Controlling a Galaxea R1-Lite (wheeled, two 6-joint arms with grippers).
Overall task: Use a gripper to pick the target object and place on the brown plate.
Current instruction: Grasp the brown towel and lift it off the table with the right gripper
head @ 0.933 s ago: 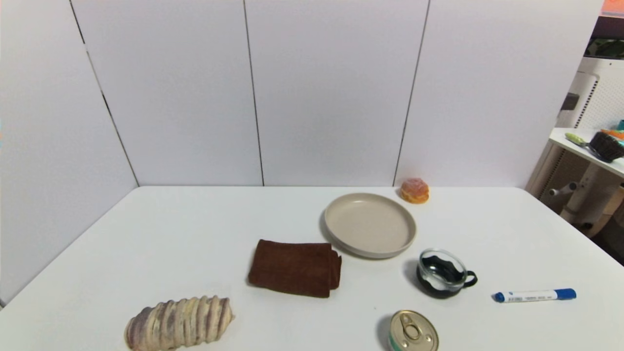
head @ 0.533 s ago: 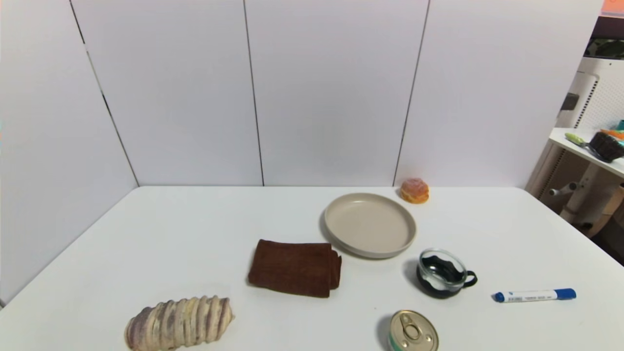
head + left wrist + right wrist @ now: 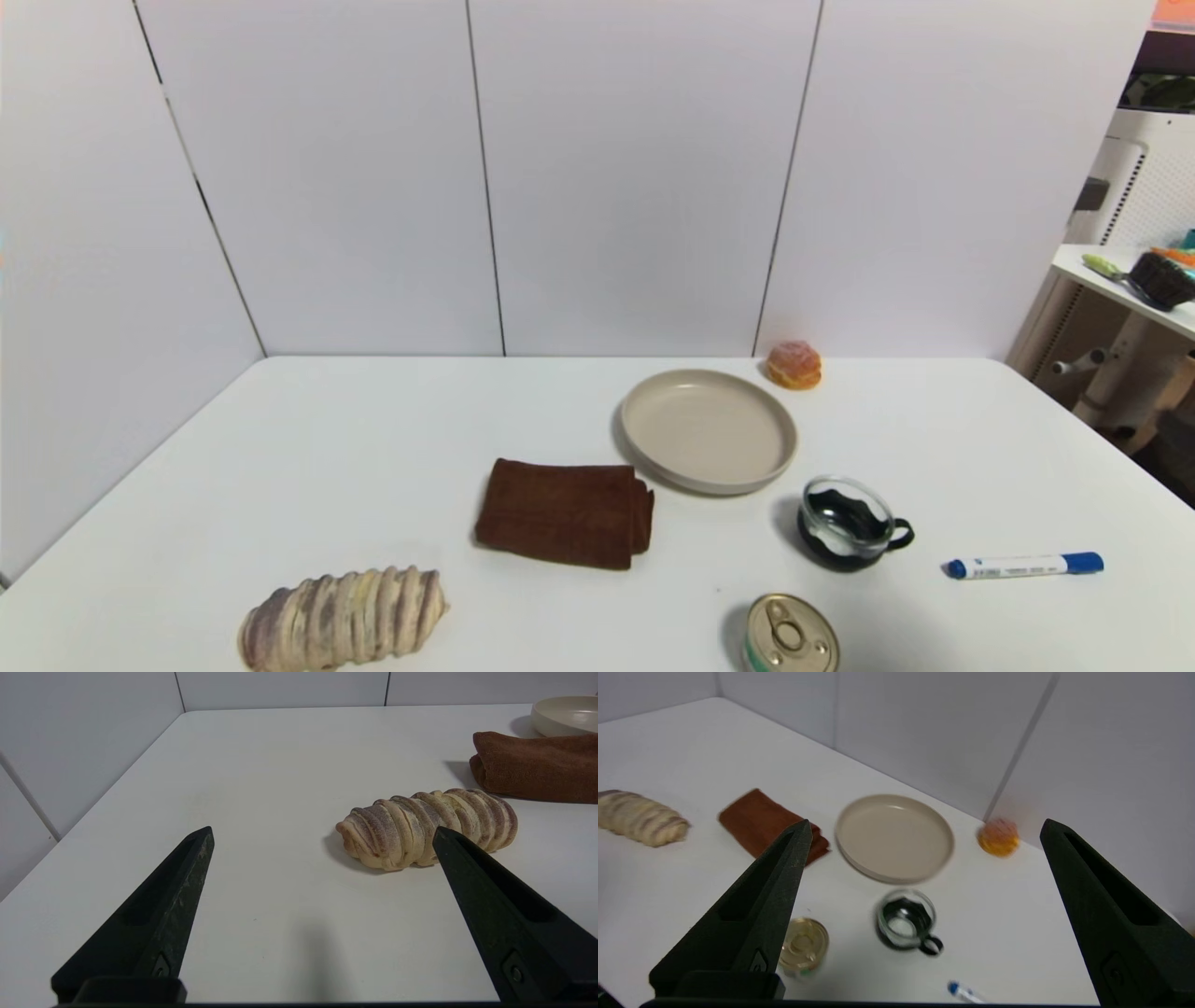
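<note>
We see our left gripper [image 3: 322, 833] low by the bread roll [image 3: 342, 617], fingers spread; the brown towel [image 3: 566, 512] lies on the table [image 3: 373, 448] just beside the plate [image 3: 708, 430]; our right gripper [image 3: 924, 826] hangs above, fingers spread.

Left gripper [image 3: 322, 835] held low, fingers spread wide. Right gripper [image 3: 924, 828] held high, fingers spread wide. Nothing gripped by either.
</note>
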